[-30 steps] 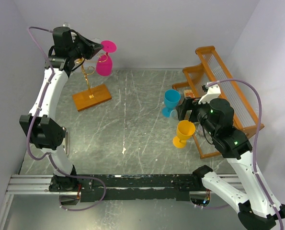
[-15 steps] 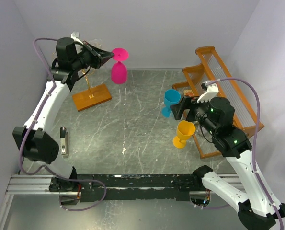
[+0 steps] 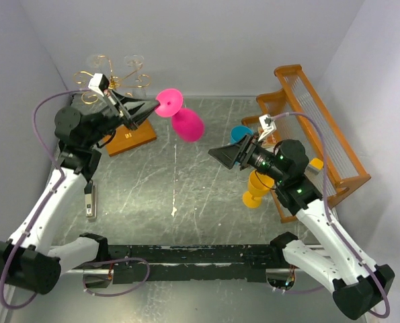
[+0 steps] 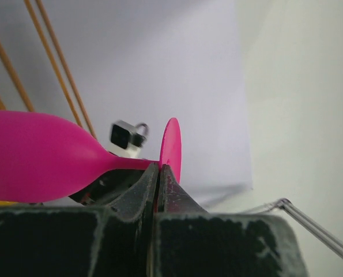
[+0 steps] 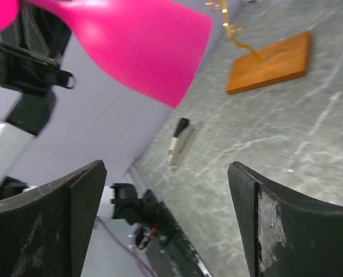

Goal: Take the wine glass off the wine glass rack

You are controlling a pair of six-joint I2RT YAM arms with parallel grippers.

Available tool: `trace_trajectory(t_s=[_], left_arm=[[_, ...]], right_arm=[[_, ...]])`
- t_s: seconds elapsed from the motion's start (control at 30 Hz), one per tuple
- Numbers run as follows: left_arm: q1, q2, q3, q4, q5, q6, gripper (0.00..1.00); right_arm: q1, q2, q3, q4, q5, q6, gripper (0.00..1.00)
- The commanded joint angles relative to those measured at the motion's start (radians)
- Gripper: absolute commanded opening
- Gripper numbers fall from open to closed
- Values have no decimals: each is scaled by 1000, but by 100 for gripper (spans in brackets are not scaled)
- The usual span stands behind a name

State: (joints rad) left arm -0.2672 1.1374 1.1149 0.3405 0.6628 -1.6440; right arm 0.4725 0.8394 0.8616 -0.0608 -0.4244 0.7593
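Holding wine glass (image 3: pixel 186 123), pink, by the foot: left gripper (image 3: pixel 148 110) clenched, glass aloft, tilted, clear of wine glass rack (image 3: pixel 136 136). Right gripper (image 3: pixel 216 153): spread wide, empty, nearby. Step: removal seemingly done. Next: steady handover or upright placement.

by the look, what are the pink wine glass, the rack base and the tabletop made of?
The pink wine glass: opaque, even satin pink, nothing shows through, so probably plastic rather than glass.
The rack base: flat orange-brown slab, looks like varnished wood; no grain can be made out.
The table: grey with white veins and a slight sheen; stone or a marble-print sheet, cannot tell which.
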Motion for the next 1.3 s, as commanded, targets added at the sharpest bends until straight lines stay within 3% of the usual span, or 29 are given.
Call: trace_trajectory(t_s=[0.0,0.17,0.33,0.53,0.73,0.83,0.9,1.03,1.13,1.27], left_arm=[[-13,-95,-130,302,55,-226,7],[-16,-154,-242,496,69,-367,7],[-21,-222,-301,511,66,-398,7],[-23,-246,-370,615,56,-453,7],[-23,-247,-434,745,30,-485,7],[-23,-267,-462,735,22,-457,21],[-23,-291,-471,677,25,-415,36],[-23,-357,-475,469,35,-273,69],[-23,-414,-446,162,36,-67,84],[-23,-466,-358,-325,-36,223,94]], right_arm=[[4,7,-108,469,-143,290,88],[63,37,-139,604,-97,352,88],[156,75,-132,675,-31,349,85],[248,132,-140,837,-21,373,50],[272,130,-180,985,-21,396,22],[271,106,-177,957,-8,369,6],[273,87,-170,928,-4,341,0],[273,37,-137,775,36,241,0],[273,-28,-96,533,147,130,0],[272,-63,-49,256,290,23,0]])
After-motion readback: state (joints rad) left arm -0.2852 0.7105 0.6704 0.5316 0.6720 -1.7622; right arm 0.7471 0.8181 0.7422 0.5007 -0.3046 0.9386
